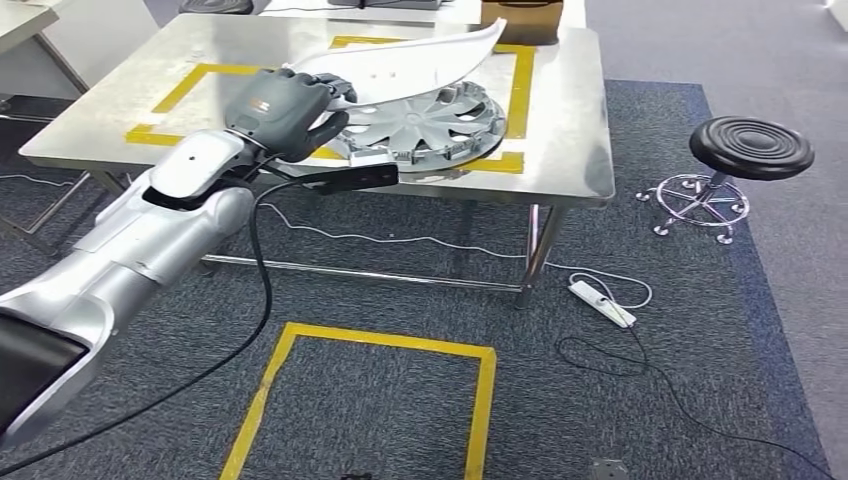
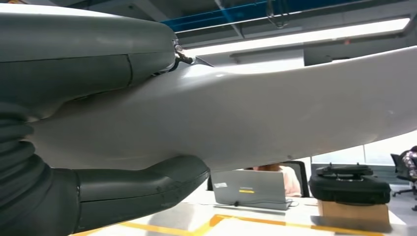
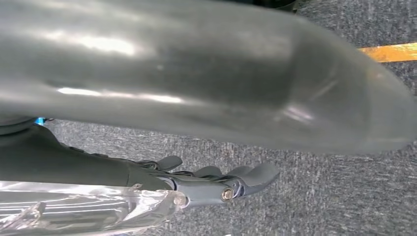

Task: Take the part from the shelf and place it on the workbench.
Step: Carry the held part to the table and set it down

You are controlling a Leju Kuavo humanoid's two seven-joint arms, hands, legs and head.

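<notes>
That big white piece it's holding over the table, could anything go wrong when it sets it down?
Possibly. The left hand grips the long white part at one end only, so the far end could sag or swing. The silver wheel cover already lies beneath it, so the part may land on that and slide. The cardboard box stands near its tip and might be bumped.

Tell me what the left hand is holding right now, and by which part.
The left hand grips the long white curved part at its near end, thumb under it and fingers over it, above the workbench.
</notes>
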